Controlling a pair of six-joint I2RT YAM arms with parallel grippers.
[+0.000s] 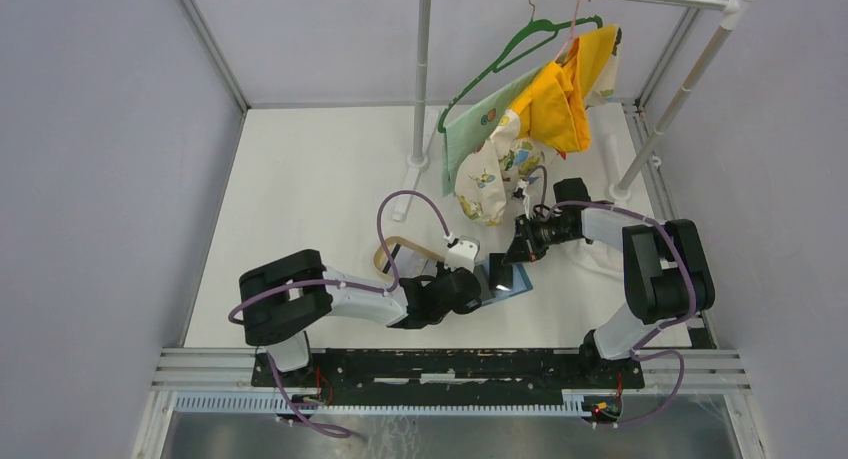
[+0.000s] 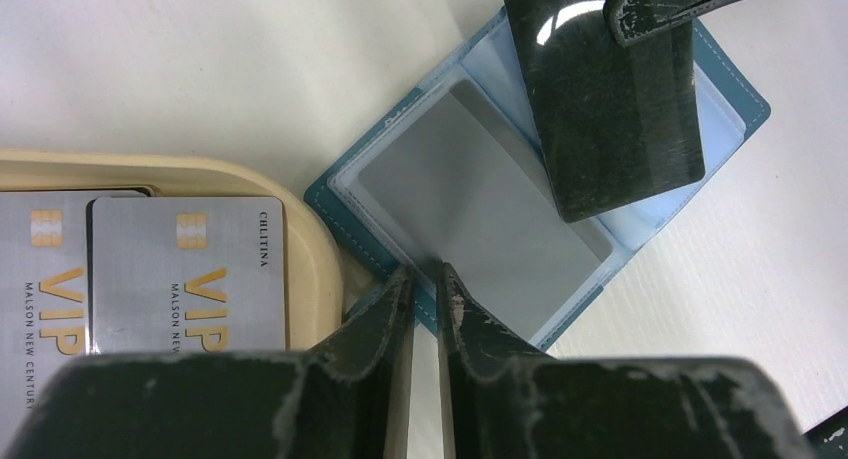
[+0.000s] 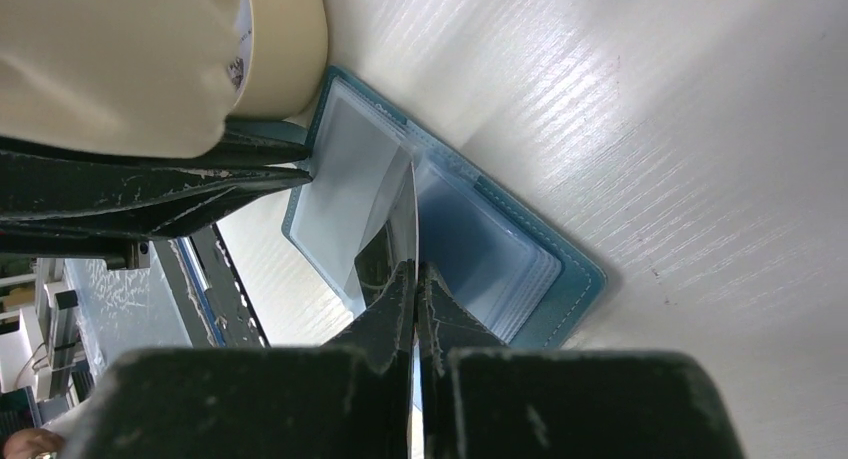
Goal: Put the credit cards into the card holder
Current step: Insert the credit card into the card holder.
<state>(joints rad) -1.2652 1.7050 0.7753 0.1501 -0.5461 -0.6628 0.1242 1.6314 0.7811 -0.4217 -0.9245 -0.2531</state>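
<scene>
Open blue wallet (image 2: 480,209) on the white table (image 2: 200,59), one card over it.
The left tool (image 2: 427,289) pinches the wallet's near edge, fingers close together. The right tool (image 3: 414,279) is squeezed tight on a dark card (image 2: 610,109), just over the clear pockets. Two silver cards (image 2: 190,279) lie in the tray (image 2: 315,269) beside the wallet.

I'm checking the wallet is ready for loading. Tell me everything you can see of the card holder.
The card holder is a teal-blue wallet, leather-like with stitched edges, lying open on the white table, clear plastic sleeves facing up. One corner sits by the tan tray. The left hand pinches its near edge; the right hand holds a dark card tilted against the sleeves.
</scene>
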